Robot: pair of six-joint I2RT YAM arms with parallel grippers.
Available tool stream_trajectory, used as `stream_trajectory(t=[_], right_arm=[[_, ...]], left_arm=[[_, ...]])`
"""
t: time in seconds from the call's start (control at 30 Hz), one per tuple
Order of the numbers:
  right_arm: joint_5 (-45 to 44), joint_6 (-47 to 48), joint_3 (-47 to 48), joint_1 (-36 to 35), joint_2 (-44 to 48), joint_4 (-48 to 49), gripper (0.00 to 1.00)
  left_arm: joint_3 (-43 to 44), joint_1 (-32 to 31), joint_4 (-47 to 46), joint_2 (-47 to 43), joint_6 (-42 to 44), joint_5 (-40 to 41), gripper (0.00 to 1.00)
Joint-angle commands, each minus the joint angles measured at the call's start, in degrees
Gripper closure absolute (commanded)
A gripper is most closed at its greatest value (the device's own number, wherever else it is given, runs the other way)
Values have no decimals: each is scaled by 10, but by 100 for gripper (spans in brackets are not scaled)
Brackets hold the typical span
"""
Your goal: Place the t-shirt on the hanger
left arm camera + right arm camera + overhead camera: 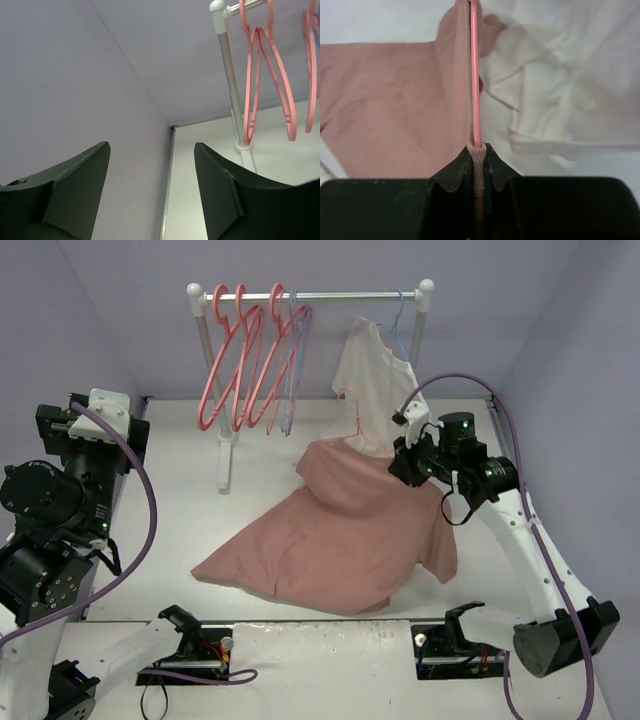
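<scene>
I'm holding the left gripper [151,146] back by the left wall, tilted up at the rack [227,75], fingers spread on nothing. Rightward, I'm reaching the right gripper [478,150] out well above the table, pinching the collar of the t-shirt [330,540] against the hanger [475,75], cloth trailing across the table [180,500].
</scene>
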State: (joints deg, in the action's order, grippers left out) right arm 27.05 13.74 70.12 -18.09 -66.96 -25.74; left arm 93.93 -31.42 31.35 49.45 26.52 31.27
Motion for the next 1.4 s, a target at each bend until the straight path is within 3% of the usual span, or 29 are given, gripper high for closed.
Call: stream_trajectory(t=[0.0,0.3,0.6,1.03,1.3,1.37], right_arm=[[-139,-4,109,0,-46,68,100],[-182,-14,311,-5,-165,184,100],[-196,-30,404,-16,-248,221,100],[-283,-70,316,-81,-299,307,100],[-450,-159,139,-114,-256,422,100],[-455,-168,114,-116,-249,439,100]], left_arm=[[0,0,-38,25,-22,-15,37],[16,1,-18,48,-79,-45,37],[14,1,-17,57,-81,-48,37],[8,1,5,72,-106,-60,37],[-46,1,24,67,-171,-90,36],[-54,1,24,65,-177,-94,37]])
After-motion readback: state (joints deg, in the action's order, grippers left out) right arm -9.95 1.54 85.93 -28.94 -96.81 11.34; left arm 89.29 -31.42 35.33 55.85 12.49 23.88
